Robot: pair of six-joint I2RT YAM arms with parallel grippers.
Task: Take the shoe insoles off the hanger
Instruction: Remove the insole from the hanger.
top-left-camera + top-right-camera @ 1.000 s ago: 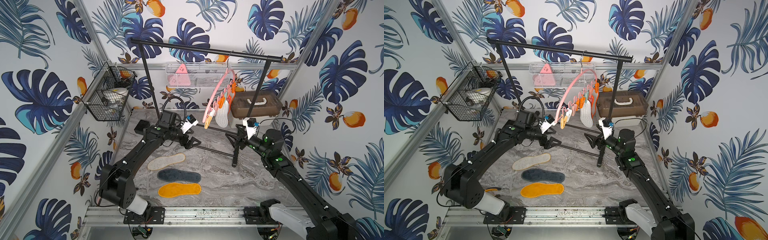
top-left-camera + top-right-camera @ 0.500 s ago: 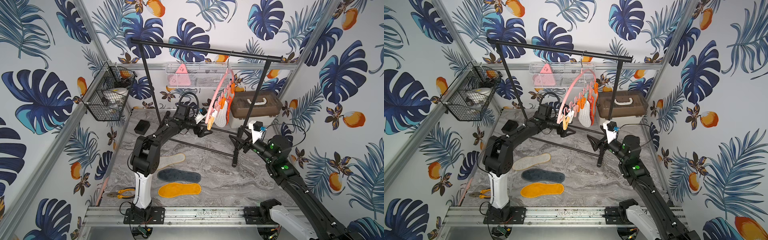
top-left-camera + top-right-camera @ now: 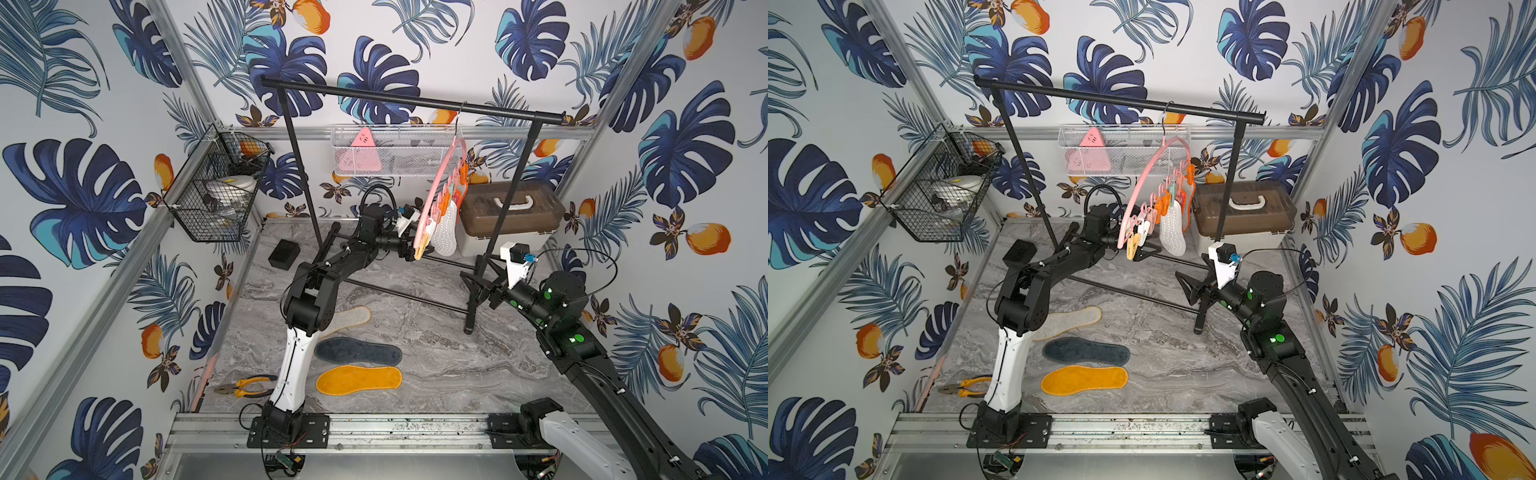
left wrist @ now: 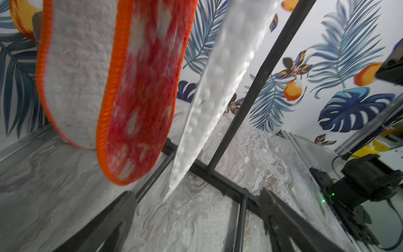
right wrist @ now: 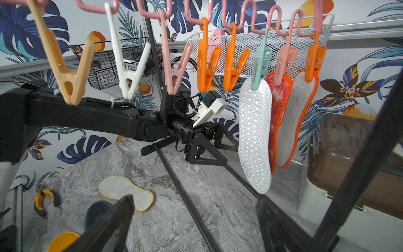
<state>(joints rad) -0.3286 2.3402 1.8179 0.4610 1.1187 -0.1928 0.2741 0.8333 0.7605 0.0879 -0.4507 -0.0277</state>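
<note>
The pink hanger [image 3: 441, 178] [image 3: 1152, 170] [image 5: 196, 17] hangs from the black rail. Three shoe insoles are clipped to it: a white bumpy one [image 5: 255, 135] [image 4: 218, 87] [image 3: 1172, 228] and a red-patterned one and a white fabric one, both with orange edges. On the floor lie a cream insole [image 3: 349, 320], a navy insole [image 3: 357, 351] and an orange insole [image 3: 359, 379]. My left gripper [image 4: 196, 194] [image 5: 231, 155] [image 3: 1148, 251] is open right beside the white insole's lower end, holding nothing. My right gripper [image 5: 196, 196] [image 3: 467, 286] is open and empty, by the rail's right leg.
The tall black garment rail [image 3: 407, 97] has floor bars [image 3: 415, 297] running under both grippers. A brown-lidded box [image 3: 511, 212] stands behind the hanger. A wire basket [image 3: 216, 199] and a white mesh tray [image 3: 395, 149] are on the walls. Pliers [image 3: 245, 384] lie front left.
My left arm has stretched forward and a little down to the hanging white insole. My right gripper has drawn back a little to the right.
</note>
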